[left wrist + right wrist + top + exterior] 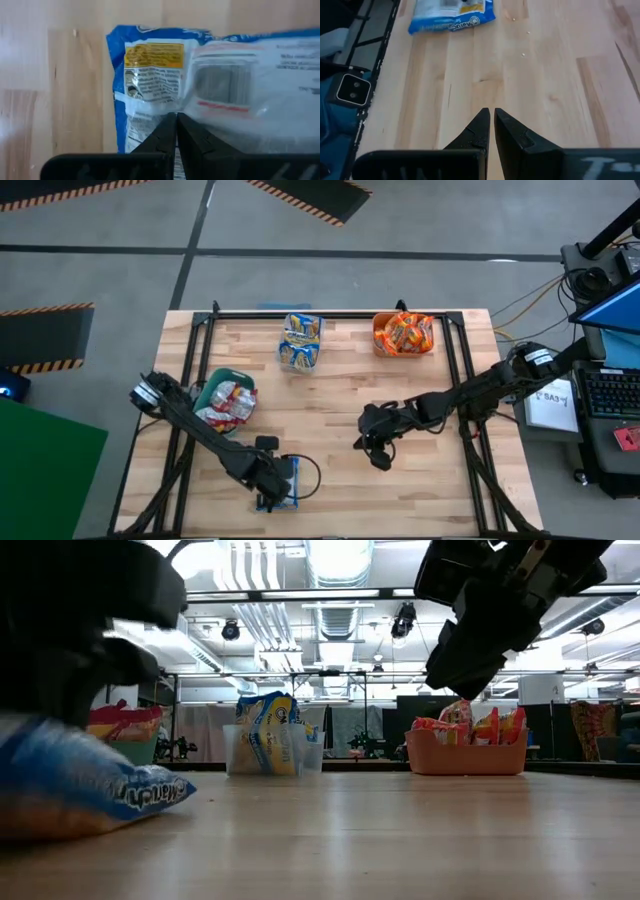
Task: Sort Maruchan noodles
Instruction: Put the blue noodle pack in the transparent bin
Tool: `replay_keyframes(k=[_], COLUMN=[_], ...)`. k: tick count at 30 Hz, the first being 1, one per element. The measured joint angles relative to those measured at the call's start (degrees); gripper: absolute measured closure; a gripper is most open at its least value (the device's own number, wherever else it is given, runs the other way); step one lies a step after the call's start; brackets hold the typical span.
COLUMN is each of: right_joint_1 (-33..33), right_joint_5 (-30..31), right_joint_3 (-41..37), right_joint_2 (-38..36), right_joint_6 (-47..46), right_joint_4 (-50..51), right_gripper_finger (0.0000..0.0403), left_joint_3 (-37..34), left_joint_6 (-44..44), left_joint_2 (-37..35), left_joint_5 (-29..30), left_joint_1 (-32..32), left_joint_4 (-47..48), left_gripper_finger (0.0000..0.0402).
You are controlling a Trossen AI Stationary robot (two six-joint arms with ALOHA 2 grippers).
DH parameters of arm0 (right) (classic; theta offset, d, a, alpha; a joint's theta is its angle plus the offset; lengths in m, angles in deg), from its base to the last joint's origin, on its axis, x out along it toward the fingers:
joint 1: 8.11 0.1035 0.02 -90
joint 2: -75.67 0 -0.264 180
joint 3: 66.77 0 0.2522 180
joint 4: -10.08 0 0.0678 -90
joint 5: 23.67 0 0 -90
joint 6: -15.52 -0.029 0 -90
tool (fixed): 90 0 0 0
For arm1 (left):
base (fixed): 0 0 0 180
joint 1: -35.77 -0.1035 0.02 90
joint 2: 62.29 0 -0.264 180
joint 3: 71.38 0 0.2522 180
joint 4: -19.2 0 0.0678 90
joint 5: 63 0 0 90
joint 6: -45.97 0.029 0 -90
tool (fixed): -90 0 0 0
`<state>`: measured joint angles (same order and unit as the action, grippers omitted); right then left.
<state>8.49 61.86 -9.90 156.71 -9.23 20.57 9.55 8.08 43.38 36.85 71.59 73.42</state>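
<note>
Close view down onto a pale wooden tabletop [50, 90] with visible plank seams and grain. Lying flat on it, a blue-edged noodle packet [210, 85], back side up, filling most of the frame. On that back: a yellow panel of small print near one corner, blocks of white text on clear shiny plastic, a thin red line, all too blurred to read. A crimped seam running along the blue edge. At the lower edge, the left gripper [176, 131], its two dark fingers pressed together to a point, tips over the packet's wrapper; contact with it unclear.
</note>
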Motion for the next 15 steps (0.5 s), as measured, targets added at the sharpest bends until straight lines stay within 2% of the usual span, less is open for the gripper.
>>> replay_keyframes(k=[2,3,7,11,13,15], right_joint_1=[-0.1,-0.1,-0.1,-0.1,-0.1,-0.1], right_joint_5=[0.0,0.0,1.4,4.6,5.7,8.3], right_joint_3=[0.0,0.0,0.0,0.0,0.0,0.0], right_joint_2=[0.0,0.0,0.0,0.0,0.0,0.0], right_joint_6=[0.3,0.6,1.8,1.8,1.9,3.1], right_joint_4=[0.0,0.0,-0.2,-0.4,-0.5,-0.5], right_gripper_finger=[0.0385,0.0385,0.0385,0.0385,0.0385,0.0385], left_joint_3=[-0.4,-0.4,-0.3,2.4,3.8,4.3], left_joint_6=[-0.1,-0.1,0.2,4.2,8.5,13.3], left_joint_2=[0.8,1.1,0.9,-1.9,-3.4,-4.9], left_joint_5=[1.4,4.1,24.3,37.7,38.5,35.0], left_joint_1=[-0.4,-0.6,-3.4,-5.3,-5.3,-5.1], left_joint_4=[0.1,0.5,1.9,2.0,2.0,2.0], left_gripper_finger=[0.0402,0.0402,0.0402,0.0402,0.0402,0.0402])
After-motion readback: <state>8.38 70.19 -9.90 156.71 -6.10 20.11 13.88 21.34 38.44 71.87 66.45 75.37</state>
